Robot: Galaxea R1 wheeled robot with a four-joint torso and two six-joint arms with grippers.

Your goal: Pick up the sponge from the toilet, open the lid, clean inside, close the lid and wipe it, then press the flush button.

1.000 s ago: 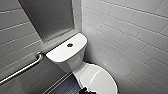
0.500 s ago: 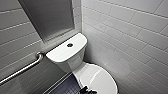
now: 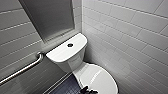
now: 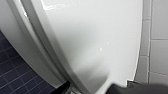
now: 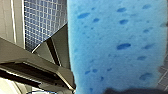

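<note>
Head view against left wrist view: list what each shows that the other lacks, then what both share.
Head view, not the left wrist view: the tank with its round flush button, a metal grab bar on the wall beside it, and a dark panel above the tank.
Left wrist view, not the head view: a close look along the lid at its edge, with the bowl curving away beneath it.
Both: the closed white lid, dark floor tiles and white wall tiles.

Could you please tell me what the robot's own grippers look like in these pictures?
Both look matte black to dark grey. The left gripper shows as blunt, rounded dark parts, and the right gripper as a dark, soft-edged shape.
</note>
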